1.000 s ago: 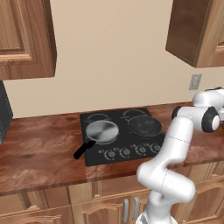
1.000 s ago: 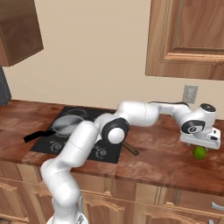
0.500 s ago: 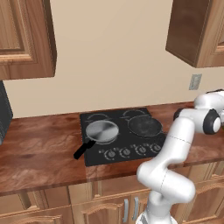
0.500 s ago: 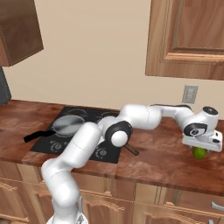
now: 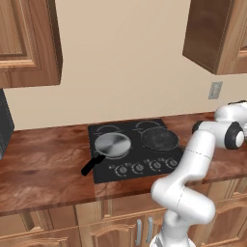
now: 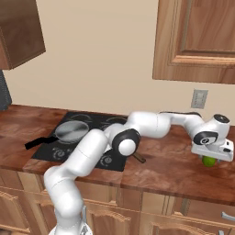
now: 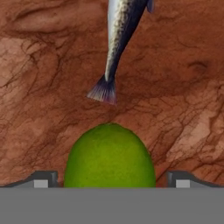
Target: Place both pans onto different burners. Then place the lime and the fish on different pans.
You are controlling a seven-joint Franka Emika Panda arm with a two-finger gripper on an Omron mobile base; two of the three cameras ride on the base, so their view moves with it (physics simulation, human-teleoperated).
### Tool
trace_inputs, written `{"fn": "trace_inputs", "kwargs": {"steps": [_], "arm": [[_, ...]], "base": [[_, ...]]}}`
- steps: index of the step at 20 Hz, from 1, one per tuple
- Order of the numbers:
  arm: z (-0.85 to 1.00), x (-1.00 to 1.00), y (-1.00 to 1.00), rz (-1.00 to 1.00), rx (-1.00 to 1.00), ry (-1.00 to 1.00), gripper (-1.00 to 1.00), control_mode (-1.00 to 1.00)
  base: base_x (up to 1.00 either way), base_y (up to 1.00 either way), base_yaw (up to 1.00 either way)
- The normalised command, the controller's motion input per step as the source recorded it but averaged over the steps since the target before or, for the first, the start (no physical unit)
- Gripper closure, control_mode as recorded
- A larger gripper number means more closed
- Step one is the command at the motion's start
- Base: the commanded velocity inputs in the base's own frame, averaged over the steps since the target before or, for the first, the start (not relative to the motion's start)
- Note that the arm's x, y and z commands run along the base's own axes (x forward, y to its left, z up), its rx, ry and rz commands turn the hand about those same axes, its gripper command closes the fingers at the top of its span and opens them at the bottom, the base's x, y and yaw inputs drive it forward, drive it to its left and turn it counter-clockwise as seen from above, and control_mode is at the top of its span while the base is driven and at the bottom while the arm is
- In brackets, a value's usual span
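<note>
Wooden counter with black cooktop (image 5: 140, 166): both pans, silver pan (image 5: 113, 144) and dark pan (image 5: 159, 138), are seated on separate burners. Gripper (image 7: 111, 181), spread wide, straddles the lime (image 7: 110, 156); fish (image 7: 119, 39) lies at 12 o'clock. Both remain unplaced.

The end effector (image 6: 210, 158) has sunk lower around the lime (image 6: 209, 160), jaws still wide open.

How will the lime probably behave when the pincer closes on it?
The lime looks round and smooth, so it may roll or slip on the flat wooden counter. It seems small and probably firm. The open pincer stands on both sides of it.
</note>
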Motion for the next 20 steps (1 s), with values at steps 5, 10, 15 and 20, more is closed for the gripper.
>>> {"fn": "trace_inputs", "kwargs": {"steps": [5,10,15,20], "arm": [[-0.03,0.0,0.0,0.0,0.0,0.01,1.0,-1.0],[0.0,-0.06,0.0,0.0,0.0,0.0,1.0,-1.0],[0.11,-0.01,0.02,0.0,0.0,0.0,1.0,-1.0],[0.12,-0.15,0.29,0.0,0.0,-0.02,1.0,-1.0]], "base": [[0.0,0.0,0.0],[0.0,0.0,0.0],[0.0,0.0,0.0],[0.0,0.0,0.0]]}}
